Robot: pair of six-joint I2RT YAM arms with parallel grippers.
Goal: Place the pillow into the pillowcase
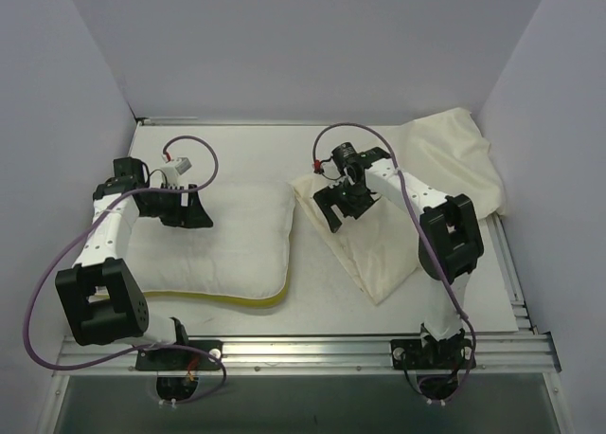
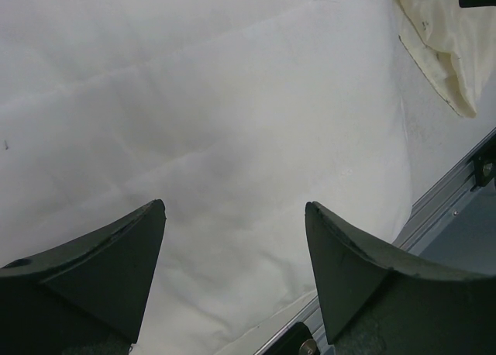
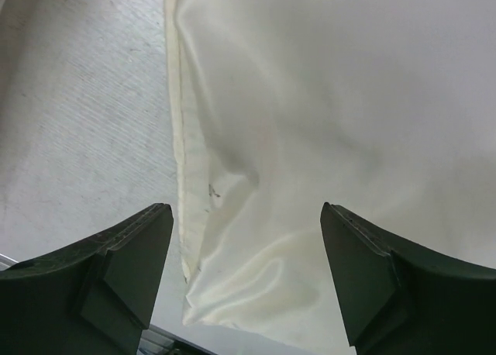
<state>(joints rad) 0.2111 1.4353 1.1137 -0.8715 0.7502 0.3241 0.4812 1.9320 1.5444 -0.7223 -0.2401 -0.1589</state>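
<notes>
- Nearest, at 6 o'clock: the pillow's yellow band (image 1: 237, 299), facing my bases.
- Pillow (image 1: 227, 240) lies flat on the left of the table (image 1: 312, 306), long axis 9 to 3 o'clock, wholly outside the pillowcase.
- Left claw (image 2: 234, 208): spread, empty, over the pillow.
- Right claw (image 3: 246, 209): spread, empty, over the pillowcase's left hem.
- Pillowcase (image 1: 379, 259): right side, long axis 7 to 1 o'clock, far end bunched. Mouth not discernible.
- Judgement: nothing done yet; opening and stuffing both remain.
</notes>
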